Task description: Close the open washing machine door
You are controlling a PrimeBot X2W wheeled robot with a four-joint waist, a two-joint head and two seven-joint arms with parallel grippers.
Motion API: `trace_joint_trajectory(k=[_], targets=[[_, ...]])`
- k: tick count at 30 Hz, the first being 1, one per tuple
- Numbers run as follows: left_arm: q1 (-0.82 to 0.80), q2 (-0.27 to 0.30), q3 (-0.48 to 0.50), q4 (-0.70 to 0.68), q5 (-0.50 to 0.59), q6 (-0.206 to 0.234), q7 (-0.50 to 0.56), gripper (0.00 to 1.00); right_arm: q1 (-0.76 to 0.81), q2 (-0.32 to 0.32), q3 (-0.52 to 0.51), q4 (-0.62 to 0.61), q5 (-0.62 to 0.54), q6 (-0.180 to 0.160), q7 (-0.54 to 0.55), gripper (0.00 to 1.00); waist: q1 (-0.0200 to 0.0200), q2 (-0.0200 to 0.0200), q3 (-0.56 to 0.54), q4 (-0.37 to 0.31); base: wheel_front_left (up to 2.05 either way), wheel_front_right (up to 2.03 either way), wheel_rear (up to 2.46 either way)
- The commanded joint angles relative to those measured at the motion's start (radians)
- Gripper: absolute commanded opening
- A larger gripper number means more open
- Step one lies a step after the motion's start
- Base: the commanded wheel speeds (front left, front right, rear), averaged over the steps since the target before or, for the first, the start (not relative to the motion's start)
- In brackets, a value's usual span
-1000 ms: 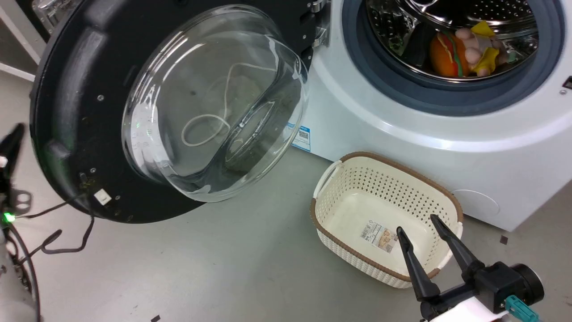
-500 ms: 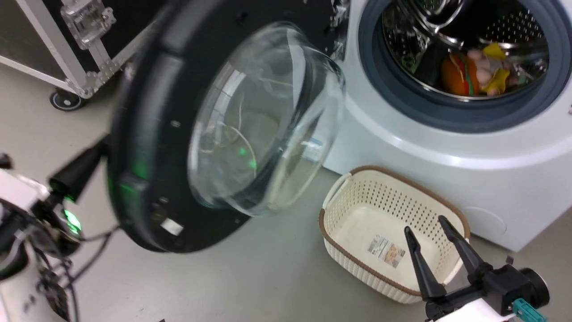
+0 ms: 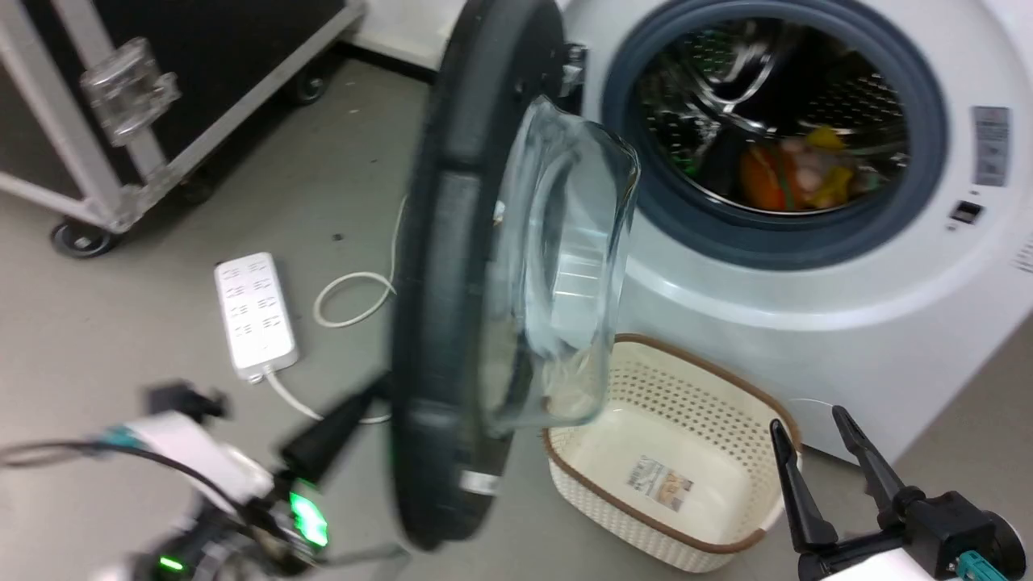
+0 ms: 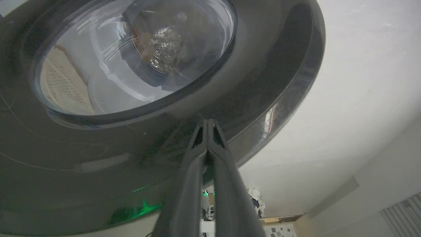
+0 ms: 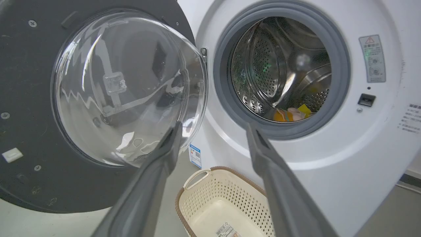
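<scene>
My left gripper (image 4: 207, 122) has its two fingers pressed together, with nothing between them, and their tips rest against the glossy black outer face of the washing machine door (image 4: 164, 138), just below the window. In the head view the door (image 3: 452, 266) stands roughly edge-on, swung partway out from the washing machine (image 3: 807, 290) on the hinge at the left of the drum opening, its glass bowl bulging toward the drum. My right gripper (image 3: 807, 421) hangs low at the right with its fingers spread and empty, near the right end of a cream basket (image 3: 646, 516) that sits on the floor against the machine's front. Through the right wrist camera I can see a blue sticker (image 5: 195, 156) with a QR code at the machine's lower left corner, a grey warning label (image 5: 373, 59) with a red triangle beside the opening, and fine print (image 5: 411, 118) at the far edge; none of it is legible. A barcode label (image 3: 660, 484) lies on the basket's bottom, also unreadable. The head camera adds a white power strip (image 3: 254, 311) on the floor behind the door and a black wheeled case (image 3: 121, 105). Orange and yellow soft items (image 3: 795, 165) lie in the drum.
</scene>
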Motion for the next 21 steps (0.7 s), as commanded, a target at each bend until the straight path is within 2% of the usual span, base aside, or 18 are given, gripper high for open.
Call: trace_joint_trajectory(k=[1, 8, 13, 15, 21], targets=[[0.027, -0.006, -0.044, -0.012, -0.029, 0.000, -0.030, 0.00, 0.010, 0.004, -0.003, 0.003, -0.005, 0.001, -0.005, 1.00, 0.0001, 0.0000, -0.004, -0.028, 0.00, 0.00, 0.00], [0.116, -0.006, -0.251, -0.039, -0.133, -0.031, -0.200, 0.00, 0.001, 0.005, 0.009, 0.012, -0.013, 0.001, -0.005, 1.00, 0.0001, 0.0000, 0.006, -0.154, 0.00, 0.00, 0.00], [0.121, -0.006, -0.360, -0.009, -0.164, -0.082, -0.310, 0.00, -0.010, 0.005, 0.010, 0.012, -0.025, 0.001, -0.005, 1.00, 0.0001, 0.0000, 0.043, -0.269, 0.00, 0.00, 0.00], [0.097, -0.007, -0.422, 0.017, -0.197, -0.115, -0.380, 0.00, -0.020, 0.004, 0.001, 0.009, -0.028, 0.001, -0.005, 1.00, 0.0001, 0.0000, 0.075, -0.341, 0.00, 0.00, 0.00], [-0.035, -0.007, -0.531, 0.091, -0.236, -0.155, -0.521, 0.00, -0.050, -0.002, -0.015, 0.002, -0.019, 0.001, -0.005, 1.00, 0.0001, 0.0000, 0.164, -0.475, 0.00, 0.00, 0.00]])
